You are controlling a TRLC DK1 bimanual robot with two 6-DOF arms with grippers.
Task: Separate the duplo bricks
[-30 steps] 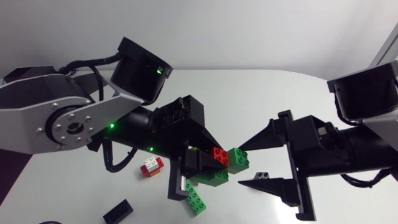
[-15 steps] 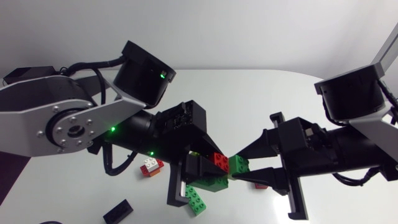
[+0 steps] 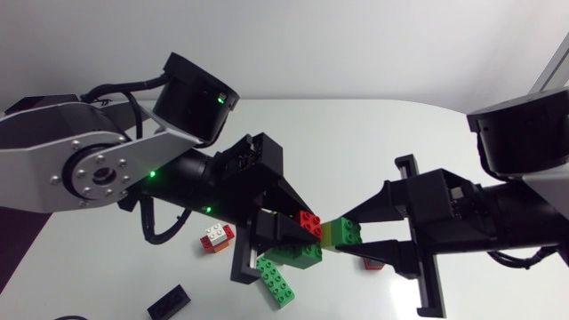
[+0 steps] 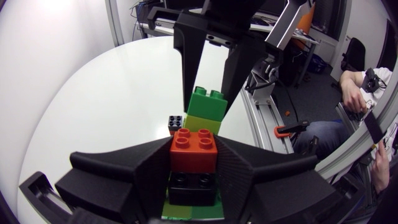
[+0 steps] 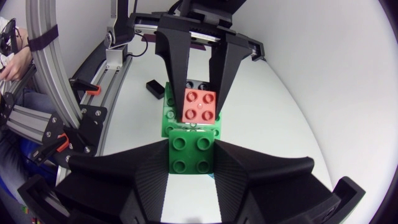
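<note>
Left tool [image 3: 298, 236] clamps the red-topped stack [image 3: 309, 222], right tool [image 3: 344, 233] clamps the green brick [image 3: 352, 233], above a red-white brick [image 3: 216, 236], loose green piece [image 3: 277, 284] and black brick [image 3: 169, 302] on the table [image 3: 356, 133].

Glossy plastic duplo bricks [image 3: 310, 222], matt black left gripper [image 4: 194, 158], smooth white table [image 3: 356, 142]

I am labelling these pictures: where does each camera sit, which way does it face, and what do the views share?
Head view: fixed above the table, looking down; left arm and right arm enter from the sides.
Left wrist view: on the left arm's last link, looking along the left tool towards the right tool.
Right wrist view: on the right arm's last link, facing the left tool over its own.
Shared: all show the red brick and green brick where the tools meet.
</note>
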